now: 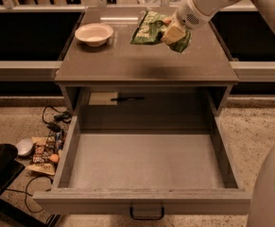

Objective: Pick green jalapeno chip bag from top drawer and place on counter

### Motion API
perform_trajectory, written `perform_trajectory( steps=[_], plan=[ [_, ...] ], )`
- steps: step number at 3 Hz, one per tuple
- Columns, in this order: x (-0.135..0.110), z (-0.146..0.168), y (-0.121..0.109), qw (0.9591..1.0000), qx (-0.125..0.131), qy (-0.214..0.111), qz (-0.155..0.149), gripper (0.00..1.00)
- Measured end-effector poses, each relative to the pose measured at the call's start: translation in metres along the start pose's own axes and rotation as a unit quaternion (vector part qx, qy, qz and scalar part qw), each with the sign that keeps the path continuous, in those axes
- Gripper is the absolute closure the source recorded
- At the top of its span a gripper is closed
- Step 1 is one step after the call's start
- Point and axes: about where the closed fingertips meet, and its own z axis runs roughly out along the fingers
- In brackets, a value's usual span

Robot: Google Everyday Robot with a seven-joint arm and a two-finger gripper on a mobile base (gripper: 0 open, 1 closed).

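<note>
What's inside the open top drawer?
The grey-brown drawer shows only bare floor; its front panel hides the nearest strip. The gripper holds the crinkly green chip bag over the glossy brown counter.

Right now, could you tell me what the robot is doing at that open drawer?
The robot's claw grips the chip bag over the far right part of the counter, to the right of a white bowl. The bag is still in the air above the surface, and it has not been let go. The drawer below is pulled wide open with nothing on its floor.
</note>
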Motion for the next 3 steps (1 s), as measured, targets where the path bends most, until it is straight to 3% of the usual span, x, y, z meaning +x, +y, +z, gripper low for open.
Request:
perform_trajectory(
  steps=[1,3],
  plan=[
    [0.0481,0.0082,-0.0213,0.9980,0.037,0.011,0.049,1.00],
    [0.0468,0.0137,-0.0205,0.9981,0.035,0.009,0.049,0.59]
  ],
)
